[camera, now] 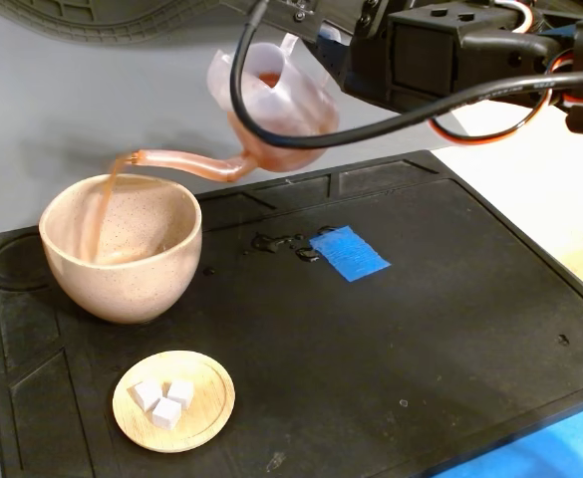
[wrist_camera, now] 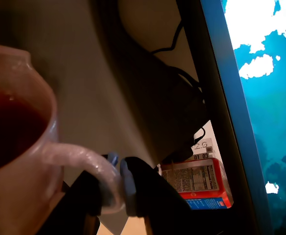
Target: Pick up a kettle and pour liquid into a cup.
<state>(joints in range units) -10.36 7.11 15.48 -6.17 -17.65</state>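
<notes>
The gripper [wrist_camera: 114, 188] is clamped on the loop handle of the kettle [wrist_camera: 20, 147]. The wrist view shows this contact at lower centre of the frame: two dark fingers [wrist_camera: 143, 191] with pale pads pinch the translucent handle between them. The fixed view does not show the grasp; there the arm's black body and cables occupy the upper right of the frame and hide the fingers.

The wrist view looks into the kettle's open mouth, at left of the frame, where dark red liquid [wrist_camera: 6, 127] sits inside. A red printed box [wrist_camera: 199, 183] is visible at lower right of that view.

Only the fixed view shows the pour. The kettle [camera: 276, 105] hangs tilted at upper centre, clear of the surface, its long axis running from the handle at upper right down to the spout tip at left. The gooseneck spout [camera: 186, 161] points left and ends above the cup [camera: 122, 249], over its rim. A reddish-brown stream [camera: 97, 214] falls from the tip into the cup.

The cup stands upright at left of the frame on a black mat [camera: 421, 329]. Near the mat's centre lies a blue tape patch [camera: 349, 252] with wet drops [camera: 281, 242] just beside it. At lower left, a wooden saucer [camera: 211, 398] holds white cubes [camera: 163, 400]
</notes>
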